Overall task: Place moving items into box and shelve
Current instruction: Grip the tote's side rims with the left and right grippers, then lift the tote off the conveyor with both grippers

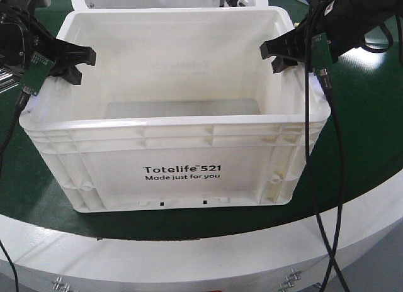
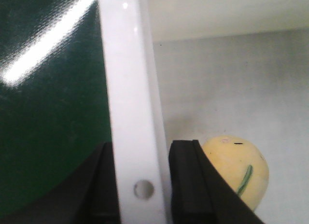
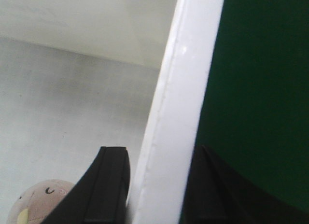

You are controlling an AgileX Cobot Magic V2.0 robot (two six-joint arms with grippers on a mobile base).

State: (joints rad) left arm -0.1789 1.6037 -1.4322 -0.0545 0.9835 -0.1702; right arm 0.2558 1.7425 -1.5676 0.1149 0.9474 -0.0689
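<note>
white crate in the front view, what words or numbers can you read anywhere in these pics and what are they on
"Totelife 521": black print on the front wall of the white crate.
"Made just for you": black print directly beneath it, same wall.
Faint marks on the crate's inner back wall: too faint to read.
Small dark marks on the cream dumpling toy and the pinkish dumpling toy: not legible as text.

We record the left gripper [image 1: 80, 64] and right gripper [image 1: 274, 58] as matte black, with angular jaws. Each carries a small green circuit board [image 1: 39, 68]; thin black cables [image 1: 335, 179] trail from both.
</note>
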